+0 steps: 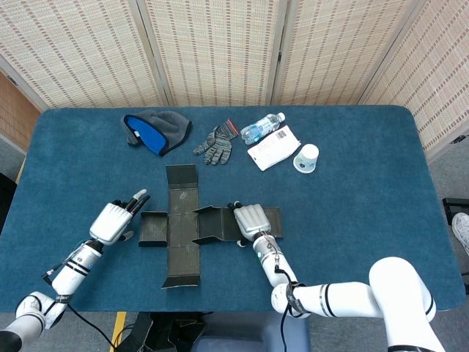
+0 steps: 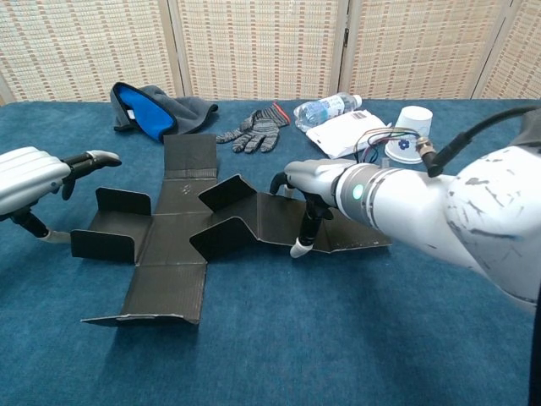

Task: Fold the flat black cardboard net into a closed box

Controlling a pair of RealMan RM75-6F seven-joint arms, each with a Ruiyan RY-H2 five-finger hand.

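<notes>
Cardboard net (image 1: 192, 232) lies mostly flat near the table's (image 1: 366, 220) front edge, its side flaps partly raised. Right hand (image 1: 249, 220) rests palm-down on the net's right panel, fingers curled, seemingly pressing rather than gripping. Left hand (image 1: 116, 218) hovers just left of the net, fingers spread, holding nothing. Farther back lie a hat (image 1: 156, 130), glove (image 1: 215, 144), bottle (image 1: 261, 127) and cup (image 1: 307, 157).

black cardboard net (image 1: 181, 226) | cross-shaped, mostly flat on table | right-side flaps and left end flap raised
</notes>
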